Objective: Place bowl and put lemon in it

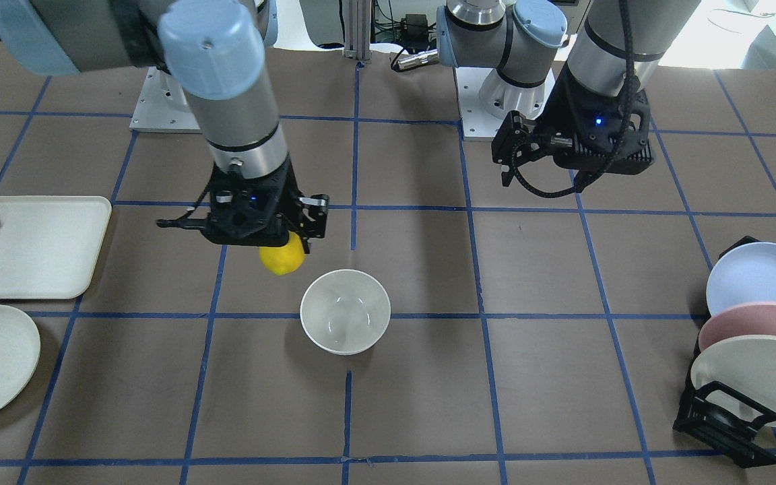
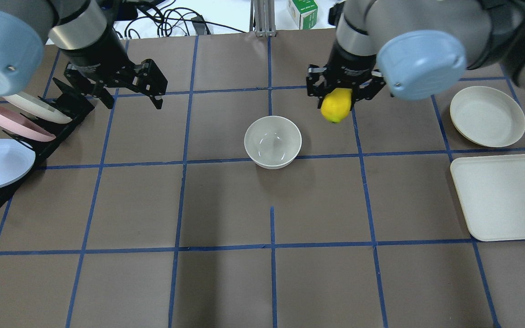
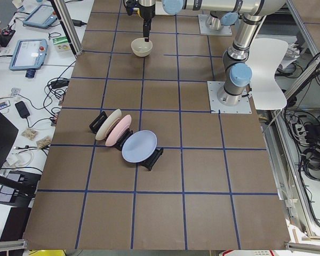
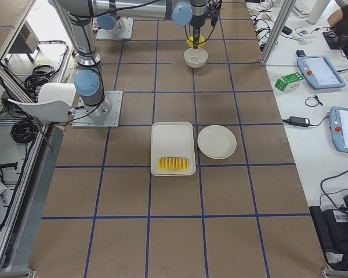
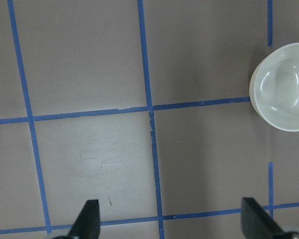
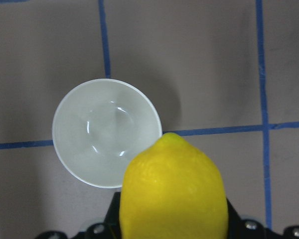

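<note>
right end effector (image 2: 339, 93) clamped on lemon (image 2: 336, 106), held above table (image 2: 226, 282) | bowl (image 2: 272, 141) upright at centre, left of and slightly nearer than lemon, not yet beneath it | lemon's long axis well off vertical (a short leftward carry, I judge) | left end effector (image 5: 172, 225) spread open, holding nothing, farther from bowl | flat taped table; plate (image 2: 487, 116) and tray (image 2: 495, 200) well apart at right

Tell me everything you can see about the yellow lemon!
The lemon is whole, bright yellow and oval, with faintly bumpy skin and a pointed tip. It hangs in the air, clamped in the right gripper. It is beside the empty white bowl, not over it, and touches nothing else.
</note>
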